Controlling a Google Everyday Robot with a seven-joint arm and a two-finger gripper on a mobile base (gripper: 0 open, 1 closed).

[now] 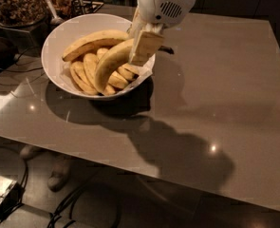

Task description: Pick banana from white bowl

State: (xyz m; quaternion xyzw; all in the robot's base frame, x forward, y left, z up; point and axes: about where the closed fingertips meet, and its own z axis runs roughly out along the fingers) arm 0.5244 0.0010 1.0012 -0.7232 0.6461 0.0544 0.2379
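Observation:
The white bowl (51, 42) stands at the table's back left, with its paper liner (146, 70) showing at the right rim. My gripper (143, 46) is over the bowl's right side and is shut on the upper end of the large yellow banana (108, 63). That banana is tilted up. Its lower end still lies among the short bananas (82, 72) in the bowl. A second long banana with a brownish edge (92, 41) lies across the back of the bowl.
A dark container of mixed food (14, 1) and utensils (51, 8) stand behind the bowl at the back left. The grey table (215, 89) extends right and forward. Cables and a small box (2, 189) lie on the floor below its front edge.

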